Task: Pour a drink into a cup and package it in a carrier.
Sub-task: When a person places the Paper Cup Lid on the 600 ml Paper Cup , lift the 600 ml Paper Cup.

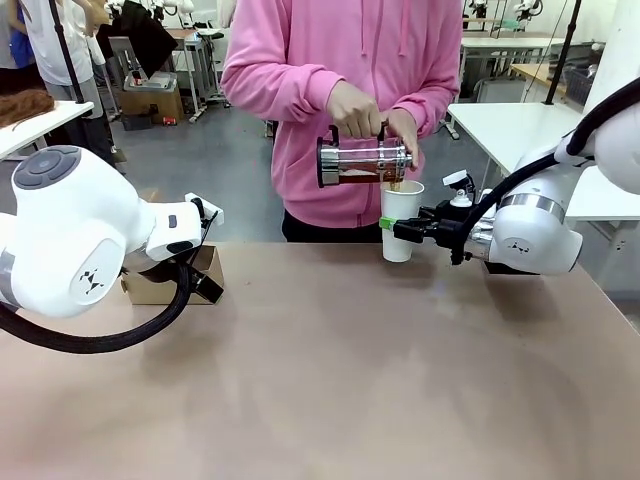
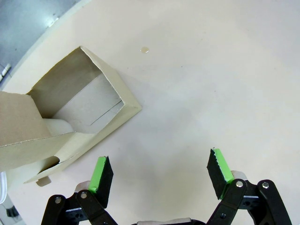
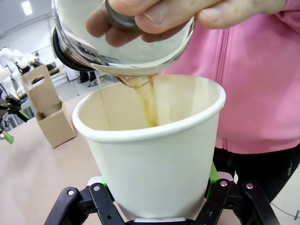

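One plain white paper cup [image 1: 401, 215] takes a thin stream of the dark brown drink [image 3: 149, 105] at the far edge of the table [image 1: 330, 380], right of the middle. The cup is tapered and lidless, with its rolled rim open to the pour. A person in a pink zipped top [image 1: 300, 60] tips a clear glass jug [image 1: 362, 162] with black fittings almost level, its spout just above the cup's rim. One hand [image 1: 353, 110] is on the jug's top and the other hand [image 1: 405, 130] is by the spout.

The right gripper [image 1: 398, 230] is clamped on the cup, its green pads pressed to opposite sides of the lower wall. From the front it cannot be told whether the cup's base rests on the table.

The right wrist view brings out the cup's pale inner wall with its straight seam, the brown stream running down the back of it, and the jug's rounded glass close overhead.

The brown cardboard carrier [image 1: 160, 288] sits well apart at the table's left side, partly behind the left arm. The left wrist view looks down into one of its square compartments [image 2: 84, 103]. There the left gripper [image 2: 159, 161] hangs with its fingers spread wide and holding nothing, over bare tabletop just beside the carrier. A small pale round speck [image 2: 145, 49] lies on the surface nearby.
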